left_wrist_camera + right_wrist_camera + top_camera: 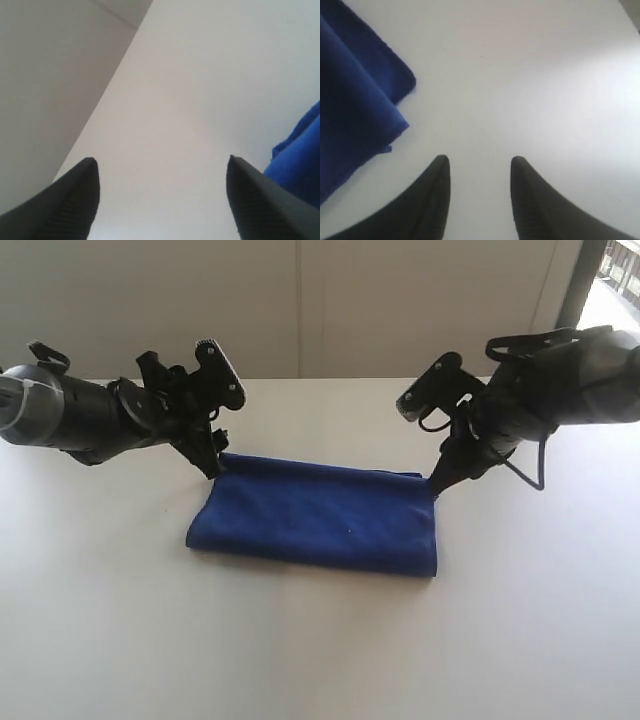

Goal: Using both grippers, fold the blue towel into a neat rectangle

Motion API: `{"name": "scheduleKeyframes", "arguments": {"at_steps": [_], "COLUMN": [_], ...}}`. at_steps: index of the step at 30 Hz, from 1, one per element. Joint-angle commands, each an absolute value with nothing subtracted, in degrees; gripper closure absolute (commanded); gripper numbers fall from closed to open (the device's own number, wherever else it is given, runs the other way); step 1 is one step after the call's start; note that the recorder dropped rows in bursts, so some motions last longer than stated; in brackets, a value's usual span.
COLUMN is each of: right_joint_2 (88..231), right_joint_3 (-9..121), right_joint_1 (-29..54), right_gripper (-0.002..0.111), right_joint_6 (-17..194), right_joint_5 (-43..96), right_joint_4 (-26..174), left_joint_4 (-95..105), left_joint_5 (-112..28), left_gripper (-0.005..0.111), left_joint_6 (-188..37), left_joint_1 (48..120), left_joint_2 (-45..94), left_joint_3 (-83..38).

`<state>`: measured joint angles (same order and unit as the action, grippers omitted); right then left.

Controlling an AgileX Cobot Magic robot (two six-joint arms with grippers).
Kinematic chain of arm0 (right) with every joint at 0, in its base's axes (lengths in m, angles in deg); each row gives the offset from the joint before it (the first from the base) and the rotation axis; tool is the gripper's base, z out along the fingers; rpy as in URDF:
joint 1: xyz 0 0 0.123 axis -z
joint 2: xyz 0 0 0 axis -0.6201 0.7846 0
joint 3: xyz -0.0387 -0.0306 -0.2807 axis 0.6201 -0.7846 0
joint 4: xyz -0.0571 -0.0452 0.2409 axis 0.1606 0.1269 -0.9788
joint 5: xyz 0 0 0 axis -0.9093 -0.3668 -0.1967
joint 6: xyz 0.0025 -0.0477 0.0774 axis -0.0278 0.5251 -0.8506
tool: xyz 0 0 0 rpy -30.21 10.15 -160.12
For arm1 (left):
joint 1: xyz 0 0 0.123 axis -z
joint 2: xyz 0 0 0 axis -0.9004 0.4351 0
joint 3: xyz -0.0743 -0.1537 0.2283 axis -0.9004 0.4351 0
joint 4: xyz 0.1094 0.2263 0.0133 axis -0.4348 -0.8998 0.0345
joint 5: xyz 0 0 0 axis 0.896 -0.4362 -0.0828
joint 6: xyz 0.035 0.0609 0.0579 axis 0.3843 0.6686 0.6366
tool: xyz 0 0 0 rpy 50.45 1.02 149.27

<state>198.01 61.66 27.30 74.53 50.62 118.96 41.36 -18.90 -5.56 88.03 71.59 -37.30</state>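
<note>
Blue towel [315, 518] lies folded mid-desk [320, 660], between the arms. Left gripper [210, 466]: jaws spread wide, empty, at its far left corner. Right gripper [440, 483]: jaws part open, empty, beside the far right corner. Risk: a tip snags the pile on lift-off and drags the top layer askew.

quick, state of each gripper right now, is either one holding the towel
Left gripper: open, holding nothing; the blue towel lies just beside it.
Right gripper: open, holding nothing; the towel lies off to one side.
</note>
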Motion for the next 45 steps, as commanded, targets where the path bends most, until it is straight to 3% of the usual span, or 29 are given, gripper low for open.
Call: {"name": "scheduleKeyframes", "arguments": {"at_steps": [1,3,5,6,7,12,14,34,45], "right_joint_2": [192.84,190.61,188.4,187.63,187.25,190.95,193.39,207.32,200.68], "right_joint_3": [61.95,61.95,61.95,61.95,61.98,64.22,64.49,65.5,67.73], "right_joint_1": [27.54,27.54,27.54,27.54,27.54,27.54,27.54,27.54,27.54], "right_gripper": [0.071,0.078,0.092,0.105,0.108,0.108,0.108,0.108,0.108], "right_joint_6": [71.96,71.96,73.85,78.08,82.22,119.96,124.97,116.31,115.8], "right_joint_5": [50.91,50.66,50.96,51.83,52.78,66.72,67.31,57.96,57.15], "right_joint_4": [115.66,112.97,107.72,101.62,96.24,58.34,52.11,65.18,66.02], "left_joint_4": [48.31,48.43,48.92,48.8,48.8,33.67,24.32,22.54,23.54], "left_joint_5": [-22.81,-30.87,-44.75,-52.22,-58.67,-72.16,-74.6,-80.01,-78.41], "left_gripper": [0.051,0.075,0.107,0.106,0.107,0.107,0.107,0.107,0.107], "left_joint_6": [-7.56,-7.56,-7.56,-7.87,-9.58,-26.67,-33.94,-36.49,-36.49], "left_joint_1": [88.93,89.01,88.72,88.28,88.15,86.72,86.72,86.72,86.72], "left_joint_2": [68.0,65.83,63.3,62.49,62.38,66.38,69.45,75.17,71.81], "left_joint_3": [-37.04,-37.09,-38.02,-39.08,-40.11,-46.52,-48.88,-50.2,-52.76]}}
